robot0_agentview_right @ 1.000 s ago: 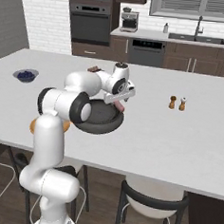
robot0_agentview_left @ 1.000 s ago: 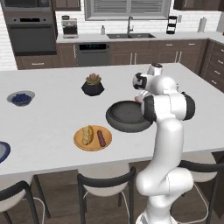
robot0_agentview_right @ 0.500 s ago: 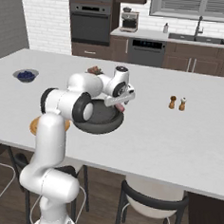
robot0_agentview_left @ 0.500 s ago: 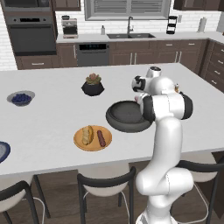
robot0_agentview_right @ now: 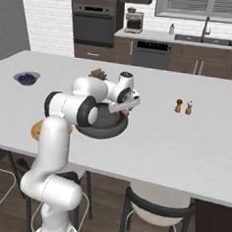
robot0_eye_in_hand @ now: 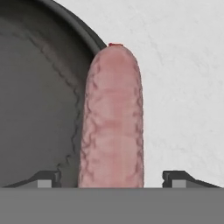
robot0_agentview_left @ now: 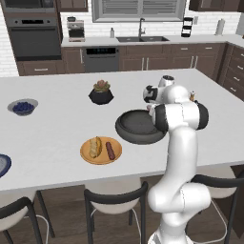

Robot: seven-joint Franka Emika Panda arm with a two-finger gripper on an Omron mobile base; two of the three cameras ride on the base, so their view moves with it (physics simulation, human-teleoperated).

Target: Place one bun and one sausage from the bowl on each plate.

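Note:
The dark bowl [robot0_agentview_left: 136,128] sits mid-counter, and its rim also curves through the hand view [robot0_eye_in_hand: 83,30]. A pink sausage [robot0_eye_in_hand: 111,122] lies against the bowl's right rim [robot0_agentview_right: 126,112], its far tip over the edge. My gripper [robot0_eye_in_hand: 111,177] hangs close over it [robot0_agentview_right: 124,107], open, with a finger on each side and a gap to both. The orange-tan plate [robot0_agentview_left: 86,153] carries a bun [robot0_agentview_left: 96,147] and a darker sausage [robot0_agentview_left: 111,150]. The blue plate [robot0_agentview_left: 2,165] pokes in at the left edge. The second bun is out of sight.
A black faceted plant pot [robot0_agentview_left: 101,94] stands behind the bowl. A small bowl of blueberries [robot0_agentview_left: 22,106] is far left. Salt and pepper shakers [robot0_agentview_right: 183,106] stand right of the bowl. Stools line the counter's near edge.
The hand has been lowering toward the sausage at the bowl's right rim. Nothing on the counter has moved.

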